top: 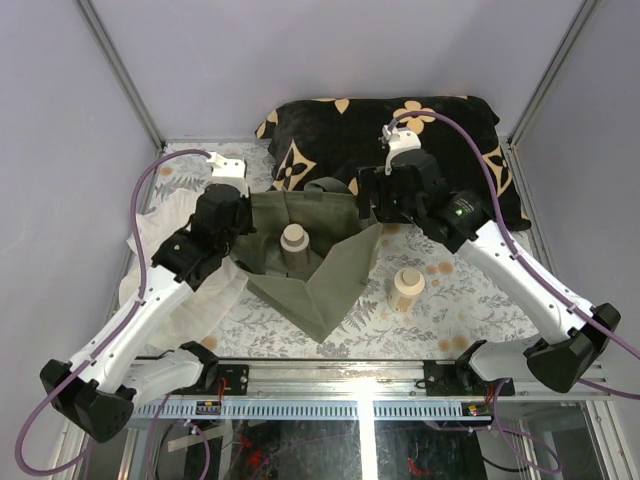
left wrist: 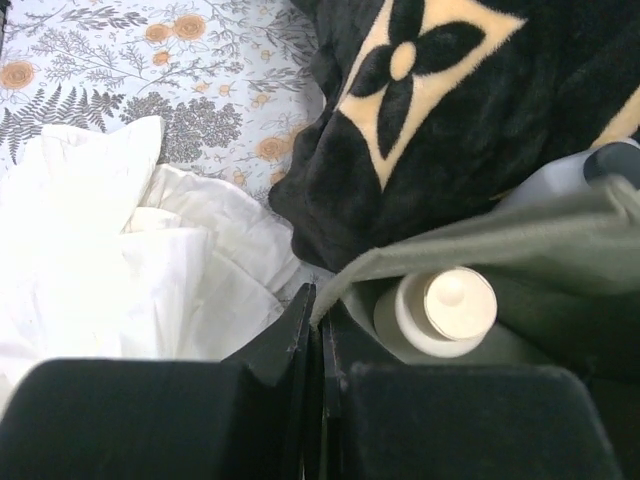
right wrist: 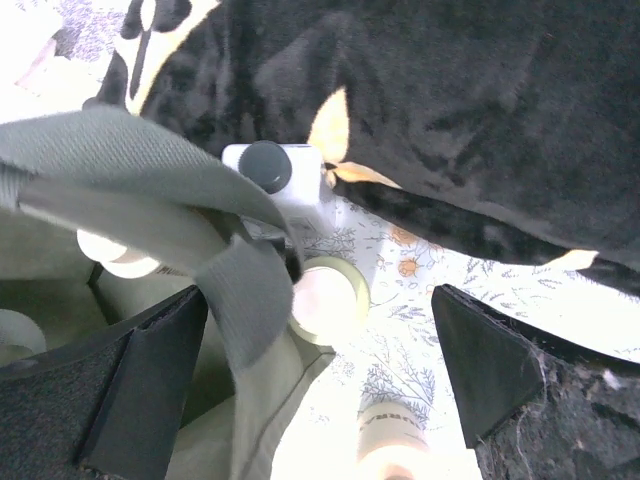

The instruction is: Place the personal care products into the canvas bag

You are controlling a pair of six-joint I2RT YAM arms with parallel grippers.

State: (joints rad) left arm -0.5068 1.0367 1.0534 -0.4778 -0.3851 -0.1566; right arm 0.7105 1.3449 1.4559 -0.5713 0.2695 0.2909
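Observation:
The olive canvas bag (top: pixel 320 270) lies open mid-table. My left gripper (top: pixel 238 222) is shut on its left rim; in the left wrist view the rim (left wrist: pixel 420 255) runs into the closed gripper (left wrist: pixel 318 312). A beige bottle (top: pixel 294 246) stands inside the bag and also shows in the left wrist view (left wrist: pixel 446 308). My right gripper (top: pixel 385 200) is open and empty above the bag's right side. In the right wrist view the gripper (right wrist: pixel 320 350) has a bag handle (right wrist: pixel 235 290) and a round bottle top (right wrist: pixel 325 300) between its fingers. Another bottle (top: pixel 406 288) stands on the table right of the bag.
A black cushion with tan flowers (top: pixel 400 140) lies behind the bag. White cloth (top: pixel 208 287) is bunched at the left under my left arm. The floral tablecloth (top: pixel 470 290) covers the table. Grey walls close in on three sides.

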